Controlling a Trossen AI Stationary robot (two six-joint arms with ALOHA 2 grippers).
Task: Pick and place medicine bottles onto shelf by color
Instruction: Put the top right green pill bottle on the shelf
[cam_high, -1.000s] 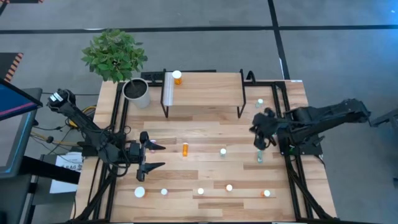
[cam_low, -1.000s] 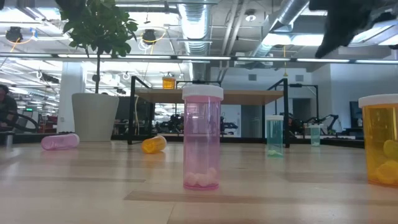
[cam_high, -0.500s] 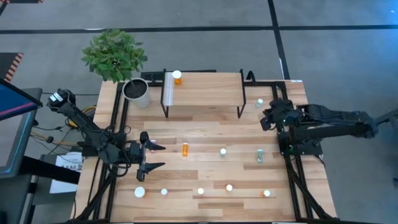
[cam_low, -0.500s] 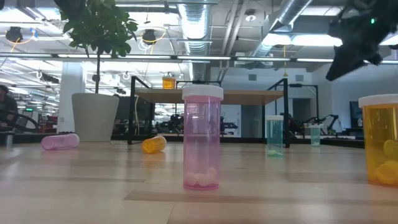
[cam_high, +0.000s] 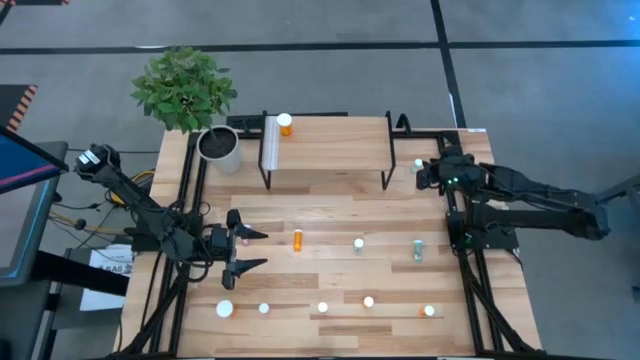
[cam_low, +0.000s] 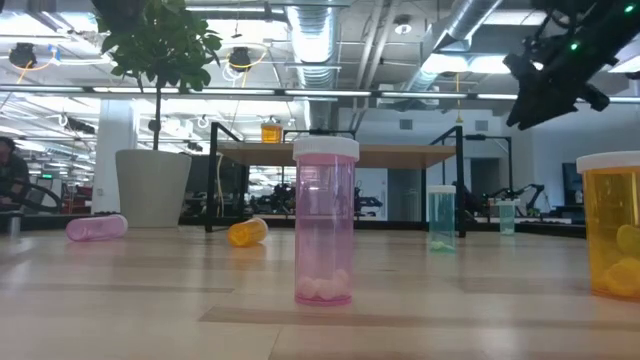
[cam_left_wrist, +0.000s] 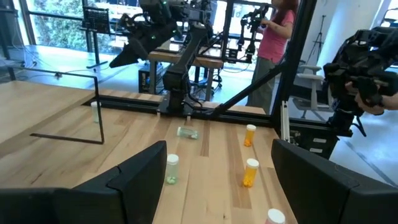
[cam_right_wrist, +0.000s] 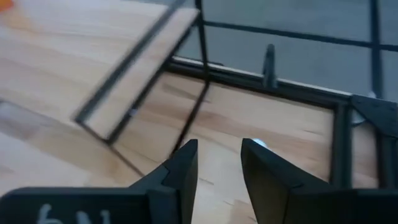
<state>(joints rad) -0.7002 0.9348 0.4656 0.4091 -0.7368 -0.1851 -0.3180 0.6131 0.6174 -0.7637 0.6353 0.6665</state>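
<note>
The shelf (cam_high: 325, 145) stands at the table's far side with one orange bottle (cam_high: 285, 124) upright on its top. Several medicine bottles are spread over the table: an orange one (cam_high: 297, 240) and a teal one (cam_high: 418, 250) lie on their sides, and a pink one (cam_low: 325, 220) stands near the front edge. My right gripper (cam_right_wrist: 217, 165) hovers open and tipped downward just right of the shelf. The white cap of a standing teal bottle (cam_high: 418, 165) shows past its fingers. My left gripper (cam_high: 250, 250) waits open and level at the left, touching nothing.
A potted plant (cam_high: 218, 148) stands left of the shelf. Black frame rails (cam_high: 468, 270) run along the table's left and right sides. Upright bottles line the near edge (cam_high: 368, 301), with an orange one (cam_high: 428, 311) at the right. A person (cam_left_wrist: 278, 31) stands beyond the table.
My right gripper has swung from above the lying teal bottle toward the table's far edge, to the standing teal bottle right of the shelf, sinking a little. No bottle has moved.
</note>
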